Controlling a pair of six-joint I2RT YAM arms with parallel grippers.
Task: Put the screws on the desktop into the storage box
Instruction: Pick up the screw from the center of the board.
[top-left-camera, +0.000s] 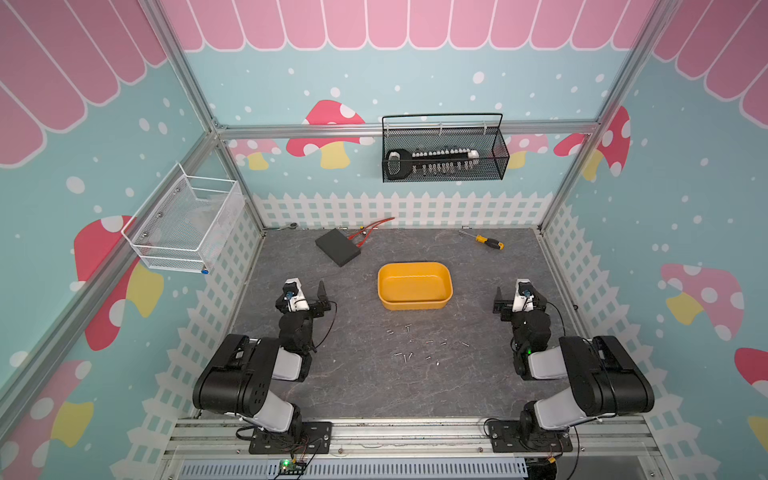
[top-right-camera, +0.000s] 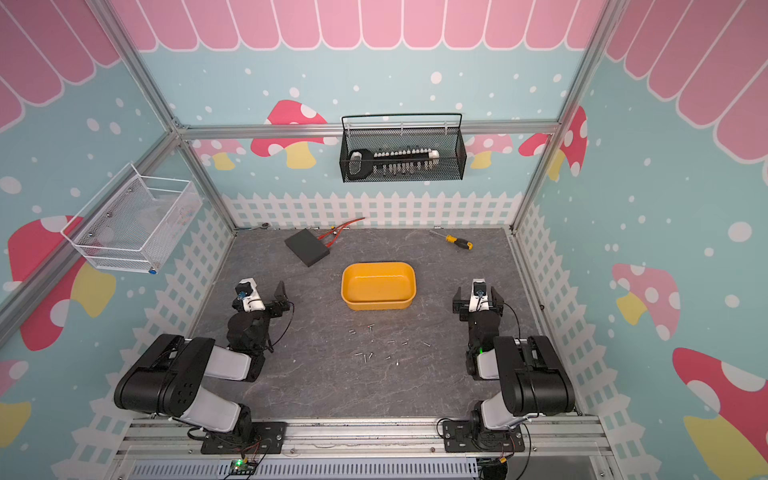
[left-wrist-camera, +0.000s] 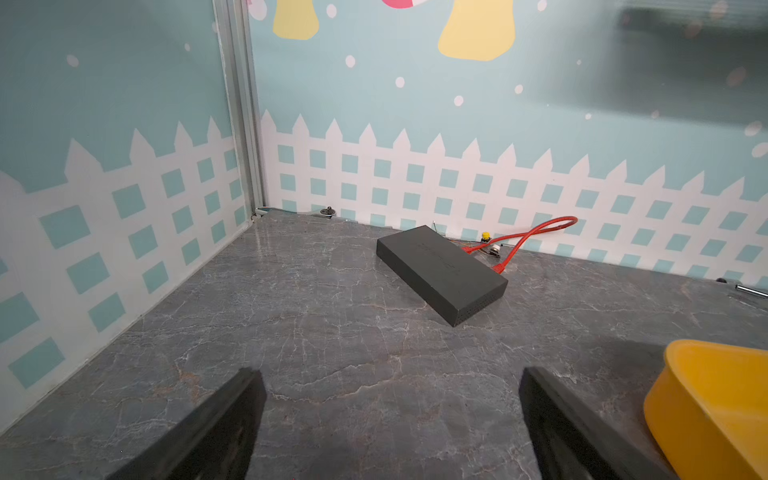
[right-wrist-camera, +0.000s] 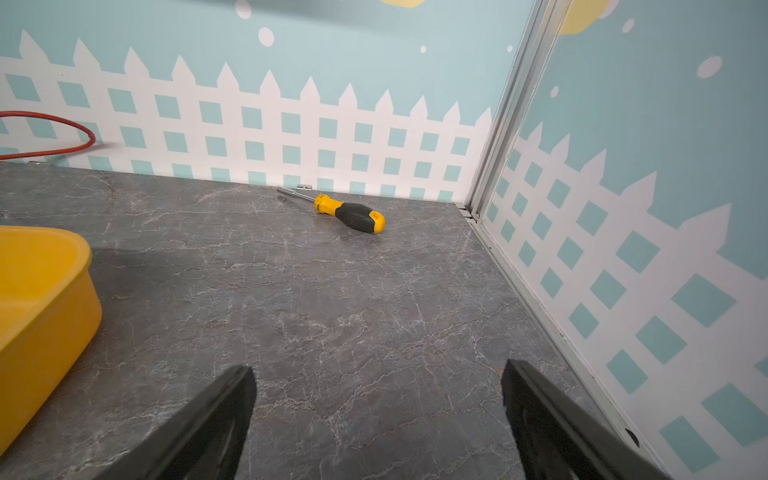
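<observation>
Nearest us, about a dozen tiny silver metal screws (top-left-camera: 430, 341) lay loosely scattered on the large flat dark grey marbled desktop (top-left-camera: 353, 386), between our two arms and just in front of the shallow yellow-orange plastic storage box (top-left-camera: 415, 305). None was in the box, which looked empty in both top views. We judged each screw light, rigid and hard, with smooth metal that could slide or roll off the pads. Each was so small and low-lying that a pinch would have to come straight down, fingertips nearly on the stone. The shank, taken across its width, looked to us the best hold. Where several lay close together, the outlying ones seemed the safer first picks, since a stray nudge could scatter the rest

Level with the box, our left gripper (left-wrist-camera: 388, 372) had its black fingers spread wide over bare stone with nothing between them, and our right gripper (right-wrist-camera: 377, 365) stood the same, wide apart and empty. Both were well apart from the screws, one on each side of the box

Farther back lay a flat black rectangular box (top-left-camera: 337, 247) with a red cable (top-left-camera: 376, 226) beside it, and a yellow-and-black-handled screwdriver (top-left-camera: 488, 242) near the back wall, where a black wire mesh basket (top-left-camera: 444, 174) hung higher up
</observation>
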